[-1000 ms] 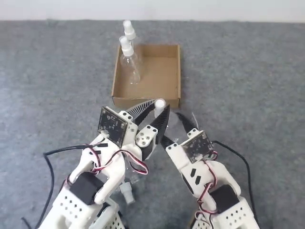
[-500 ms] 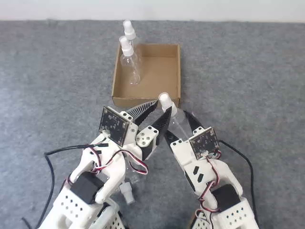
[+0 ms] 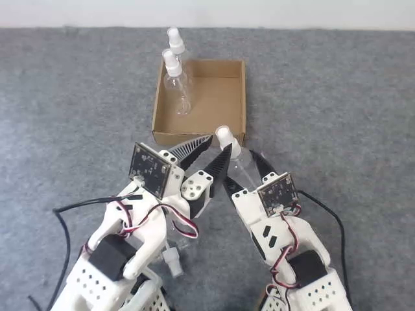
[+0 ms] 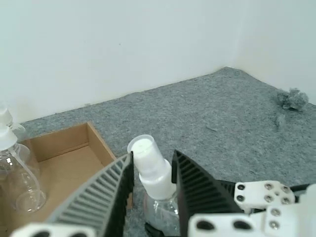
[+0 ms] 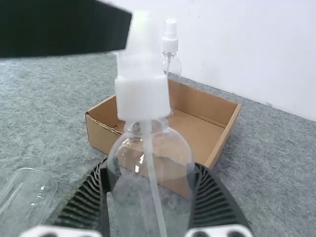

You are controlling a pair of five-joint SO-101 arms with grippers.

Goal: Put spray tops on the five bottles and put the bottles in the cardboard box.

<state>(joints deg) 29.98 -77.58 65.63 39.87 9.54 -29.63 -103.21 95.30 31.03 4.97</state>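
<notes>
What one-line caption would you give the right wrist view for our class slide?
Right tool grips a clear spray-topped bottle, with the cardboard box just beyond it.

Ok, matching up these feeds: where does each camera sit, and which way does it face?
High view: fixed above, looking down on box and both arms.
Left wrist view: on left arm, facing past left hand to spray top, box.
Right wrist view: on right arm, facing right hand, bottle, box beyond.
All share bottle and box.

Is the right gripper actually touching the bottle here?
Touching. The right wrist view shows the round body of the bottle seated between the fingers of the right gripper, pressed against both with no gap on either side.
</notes>
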